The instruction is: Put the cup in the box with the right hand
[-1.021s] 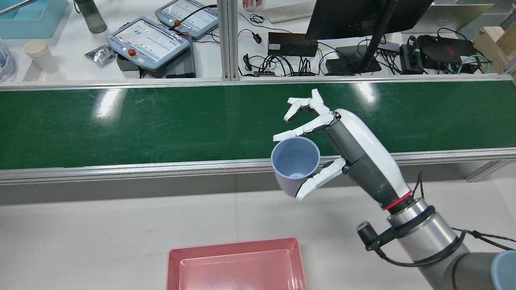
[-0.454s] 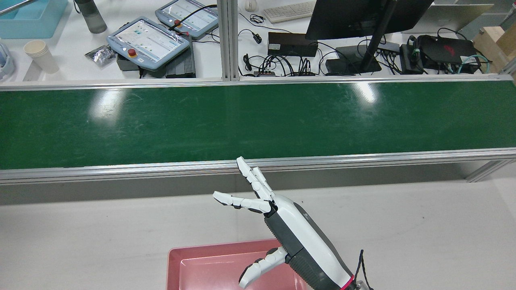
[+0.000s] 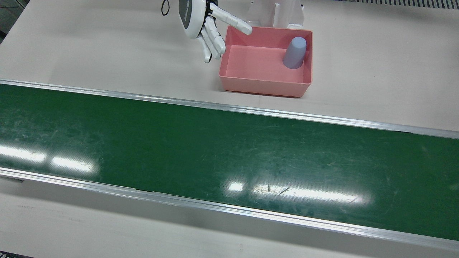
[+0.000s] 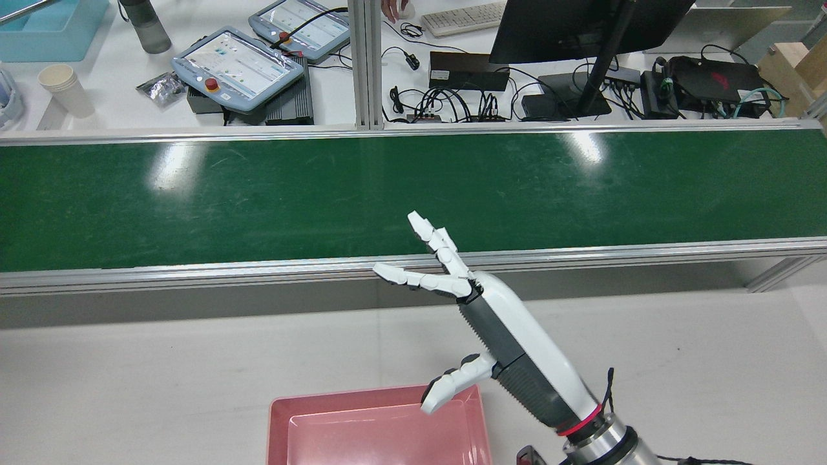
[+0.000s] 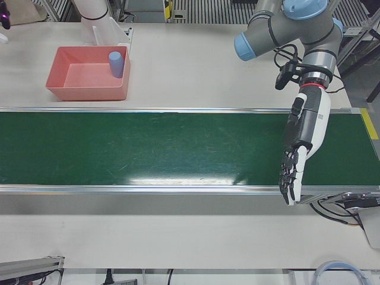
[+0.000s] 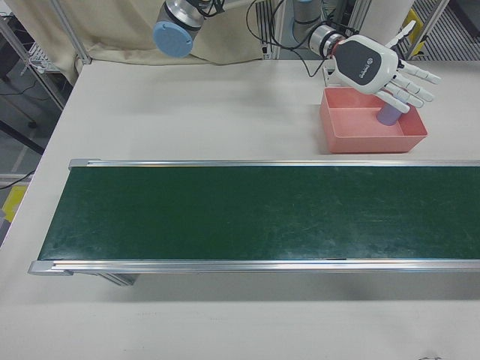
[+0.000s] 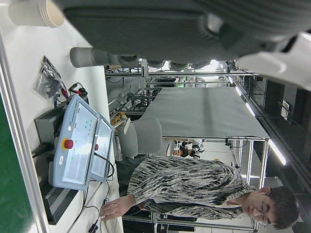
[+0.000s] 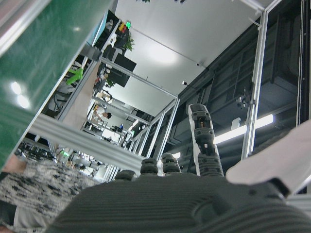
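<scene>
Step in hand: the release looks done, so what remains is clearing the right hand (image 3: 200, 21) away from the pink rectangular plastic box (image 3: 263, 86).
Doing it well: I would lift up and away from the box's rim; the thumb reaches over one end wall in the front view, so a low sideways sweep could catch the wall and shove the box.
Right hand: fingers spread wide and nearly straight, holding nothing, touching nothing that I can make out; it hangs above the end of the box opposite the cup.
Cup: the pale blue plastic cup (image 3: 294, 53) sits inside the box, at the end away from the hand and next to the wall farthest from the green conveyor belt (image 3: 229, 157); it seems to stand mouth down and a little tilted, though that is hard to tell.
Left hand: the left hand (image 5: 297, 154) hangs over the belt's far end, well apart from the box, fingers pointing nearly level, straight and empty.
Risk: small; a bumped box could tip the cup.
</scene>
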